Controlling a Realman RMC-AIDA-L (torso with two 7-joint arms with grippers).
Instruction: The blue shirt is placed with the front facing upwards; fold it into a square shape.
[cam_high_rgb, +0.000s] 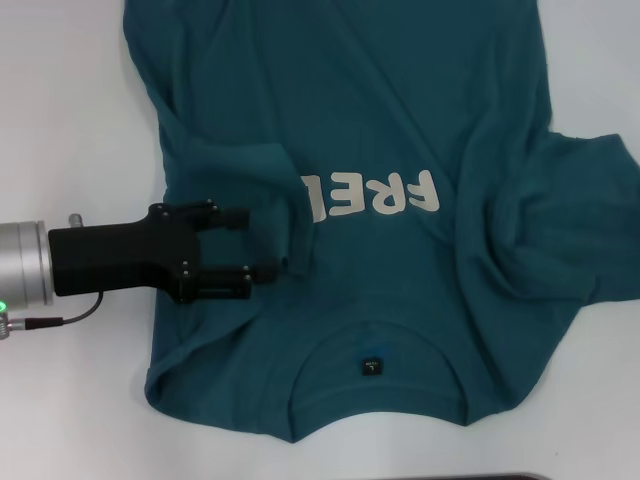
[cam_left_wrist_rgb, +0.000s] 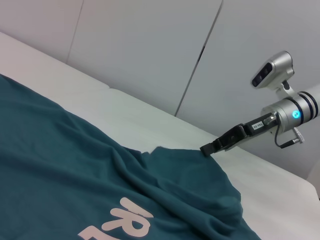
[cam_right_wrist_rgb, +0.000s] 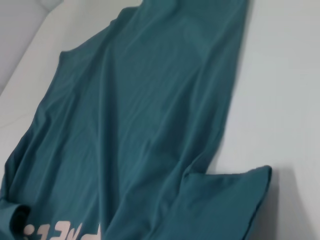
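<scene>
The blue shirt (cam_high_rgb: 380, 110) lies flat on the white table, collar and black neck label (cam_high_rgb: 371, 365) nearest me, cream lettering (cam_high_rgb: 375, 195) facing up. Its left sleeve is folded inward over the chest and covers the end of the lettering. My left gripper (cam_high_rgb: 262, 244) reaches in from the left over that fold, open, its lower fingertip touching the folded edge. My right gripper (cam_left_wrist_rgb: 212, 146) shows only in the left wrist view, at the tip of the right sleeve (cam_left_wrist_rgb: 195, 170), which lies spread out (cam_high_rgb: 570, 230). The right wrist view shows the shirt's body (cam_right_wrist_rgb: 150, 100).
Bare white table (cam_high_rgb: 60, 100) surrounds the shirt on the left and far right. Pale wall panels (cam_left_wrist_rgb: 150, 45) rise behind the table's far side. A dark strip (cam_high_rgb: 500, 477) runs along the near edge of the head view.
</scene>
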